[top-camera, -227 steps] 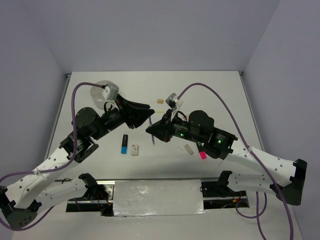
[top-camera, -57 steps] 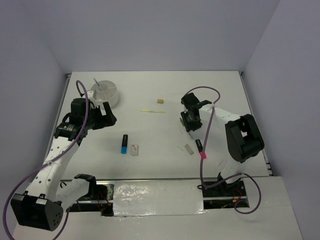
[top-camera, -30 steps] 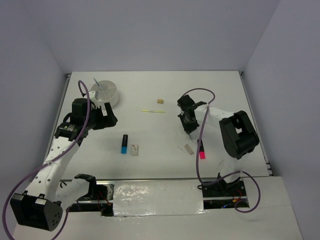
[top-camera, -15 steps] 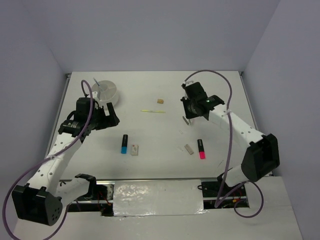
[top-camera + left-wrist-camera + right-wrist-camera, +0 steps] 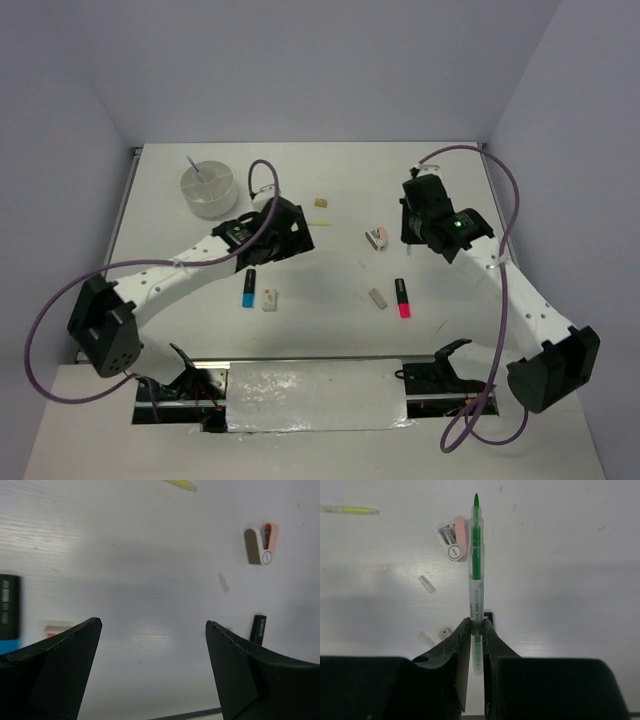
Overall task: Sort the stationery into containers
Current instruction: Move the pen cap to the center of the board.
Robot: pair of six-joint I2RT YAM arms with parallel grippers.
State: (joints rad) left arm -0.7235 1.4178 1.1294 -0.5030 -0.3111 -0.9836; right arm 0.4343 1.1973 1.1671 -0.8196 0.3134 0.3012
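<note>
Upper left: white cup [image 5: 212, 204] with a thin stick [image 5: 194, 165] standing in it. Lower left of centre, blue-and-black marker [image 5: 248, 288] lies up-down in frame, black end toward the top. Centre: left gripper [image 5: 153, 625], fingers wide apart, nothing between. Right of centre, pink highlighter [image 5: 403, 299] lies up-down, pink end toward the bottom. Right gripper [image 5: 476, 626] is clamped on a green pen [image 5: 476, 555], tip pointing to the top of the wrist view.
</note>
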